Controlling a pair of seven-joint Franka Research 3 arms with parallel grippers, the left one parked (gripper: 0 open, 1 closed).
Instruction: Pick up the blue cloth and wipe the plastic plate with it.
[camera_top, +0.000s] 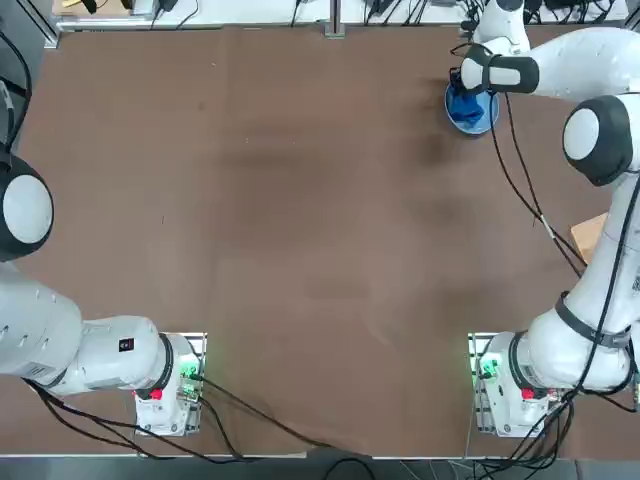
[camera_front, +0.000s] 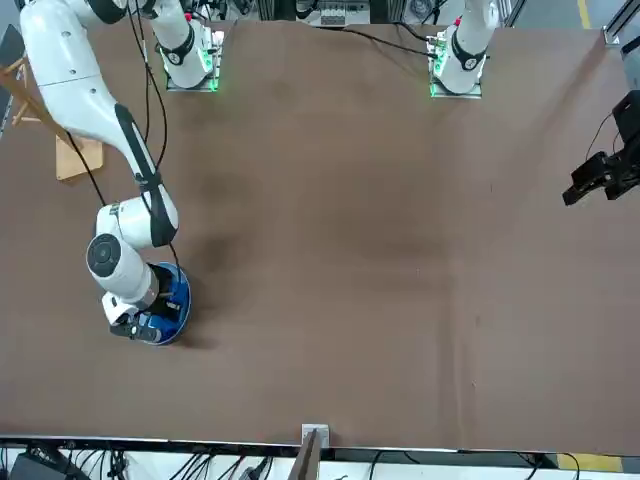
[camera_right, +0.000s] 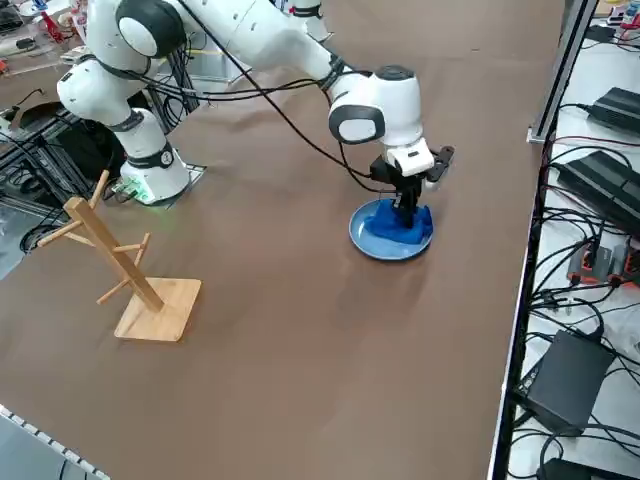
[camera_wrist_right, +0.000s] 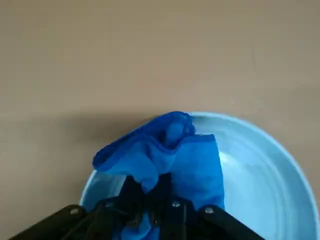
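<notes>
A broad matte brown surface (camera_top: 300, 220) fills the scene. In the right side view, a light wooden branched rack on a square base (camera_right: 125, 270) stands at 8 o'clock, and black cables and power bricks (camera_right: 575, 370) lie past the edge at 4 o'clock.

I counted one blue cloth (camera_wrist_right: 170, 155). It lay on one light blue plastic plate (camera_wrist_right: 270, 170). I saw one right gripper (camera_right: 406, 212) pinching that cloth, and both of its fingers were squeezed together. There was one wooden rack (camera_right: 125, 268) with pegs, standing on one square base. All of this sat on one brown table (camera_top: 300, 230). I counted two white robot arms at the table.
</notes>
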